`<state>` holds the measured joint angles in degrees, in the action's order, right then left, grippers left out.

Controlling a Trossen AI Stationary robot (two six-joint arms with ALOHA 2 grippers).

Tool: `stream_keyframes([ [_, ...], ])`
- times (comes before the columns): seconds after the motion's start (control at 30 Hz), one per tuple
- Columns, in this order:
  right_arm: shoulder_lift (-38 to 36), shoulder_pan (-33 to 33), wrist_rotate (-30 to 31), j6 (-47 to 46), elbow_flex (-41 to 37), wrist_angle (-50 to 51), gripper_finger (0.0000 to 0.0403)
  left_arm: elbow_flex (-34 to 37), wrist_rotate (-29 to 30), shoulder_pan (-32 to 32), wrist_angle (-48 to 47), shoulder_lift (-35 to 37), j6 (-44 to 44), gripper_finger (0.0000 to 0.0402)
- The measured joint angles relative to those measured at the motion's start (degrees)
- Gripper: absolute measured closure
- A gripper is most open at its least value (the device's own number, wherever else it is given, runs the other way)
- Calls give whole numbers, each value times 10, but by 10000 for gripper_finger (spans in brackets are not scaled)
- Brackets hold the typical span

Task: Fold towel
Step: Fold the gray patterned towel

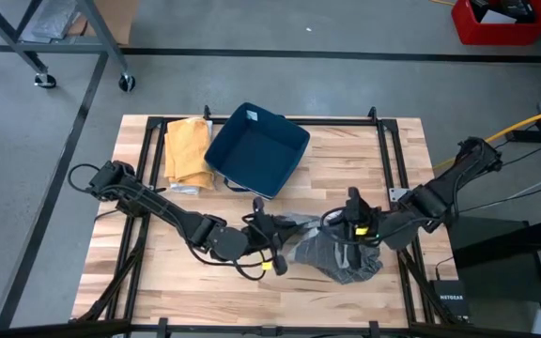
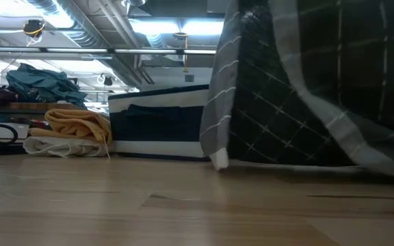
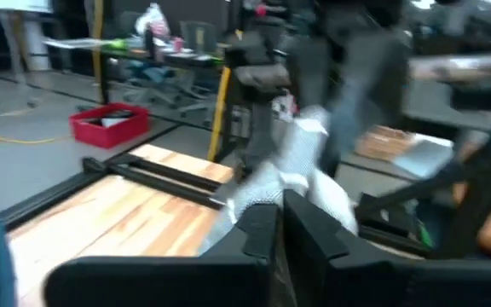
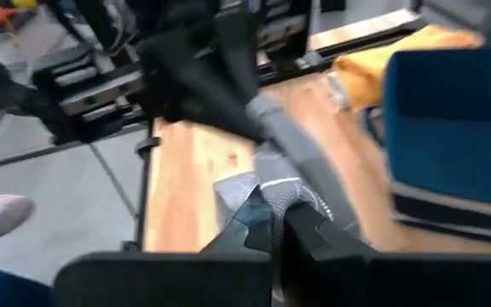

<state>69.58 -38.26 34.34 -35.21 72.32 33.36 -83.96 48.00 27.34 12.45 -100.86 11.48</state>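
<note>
Towel [image 1: 338, 252], the dark grey checked one, sits bunched low and right of centre in the overhead frame, partly lifted off the worktop [image 1: 158, 282] rather than lying flat. We hold it from two sides: our left pincer [image 1: 269, 228] is clamped on its left edge just left of the frame's middle, and our right pincer [image 1: 355, 228] is clamped on the cloth near its upper right part. Both sets of fingers are pressed together with fabric pinched between them, as each wrist view shows pale woven cloth rising straight out of the closed tips. We judge that this double grip is there so the towel can be pulled taut and spread before any fold is made; a crumpled heap cannot be folded cleanly. In the table-level view the cloth hangs like a curtain across the right half of the frame, its lower corner just touching the wood, which fits a lift in hand.

The navy bin [image 1: 256, 148] stands at upper centre, well apart from the towel, and the yellow cloth [image 1: 185, 150] lies folded just beside its left wall in the upper left; both are likely kept back there to leave the near boards free for spreading. We reckon the folding itself is not yet begun
</note>
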Motion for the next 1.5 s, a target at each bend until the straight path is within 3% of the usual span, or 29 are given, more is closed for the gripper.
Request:
stream_keyframes([
  [0.13, 0, 0, 22, 12, 26, 23, 400, 0, -42, 7, -17, 0, 2, 339],
  [0.4, 0, 0, 21, 13, 48, 45, 401, 0, -46, 39, -122, 0, 50, 263],
  [0.67, 0, 0, 15, 12, 49, 41, 401, 0, -44, 75, -263, -8, 181, 257],
  [1.07, 0, 0, 10, 13, 49, 36, 402, 0, -38, 90, -310, -113, 303, 256],
  [1.5, 0, 0, 5, 13, 49, 36, 402, 0, -32, 86, -464, -125, 450, 256],
])
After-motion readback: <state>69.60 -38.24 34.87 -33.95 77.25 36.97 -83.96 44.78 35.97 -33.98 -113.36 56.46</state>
